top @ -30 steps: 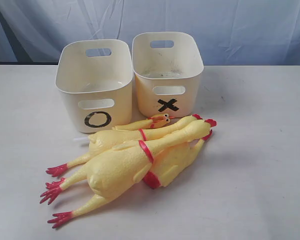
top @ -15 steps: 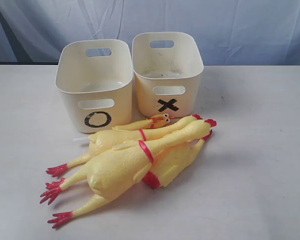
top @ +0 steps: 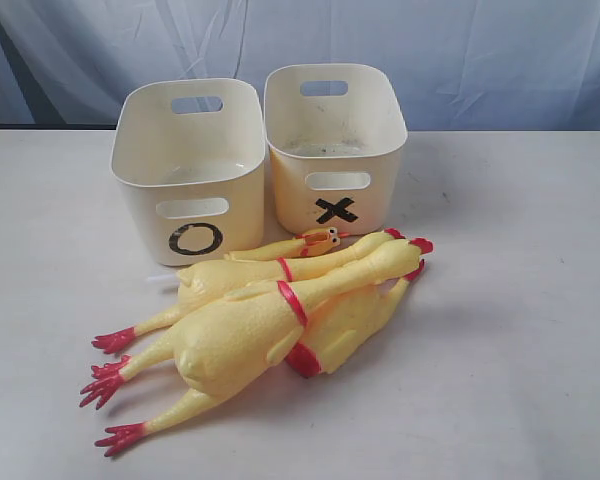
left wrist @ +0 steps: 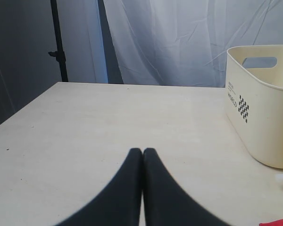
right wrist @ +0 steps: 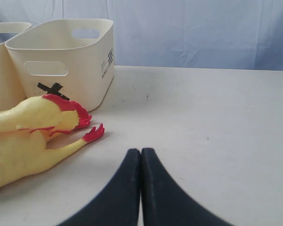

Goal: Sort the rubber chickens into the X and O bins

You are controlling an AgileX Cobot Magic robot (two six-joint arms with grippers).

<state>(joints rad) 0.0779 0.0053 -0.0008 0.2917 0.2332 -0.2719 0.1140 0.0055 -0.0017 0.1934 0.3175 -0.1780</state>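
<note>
Right gripper [right wrist: 141,153] and left gripper [left wrist: 142,153] have fingertips pressed together, holding nothing. Ahead of the right gripper, the rubber chickens [top: 250,330] lie piled, long axes diagonal, heads toward the X bin [top: 370,205], most feet pointing to the front left, away from the bins.

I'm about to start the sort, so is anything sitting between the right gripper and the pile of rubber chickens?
Nothing visible does. In the right wrist view only bare table lies between the shut right gripper and the nearest red foot of the rubber chickens.
</note>
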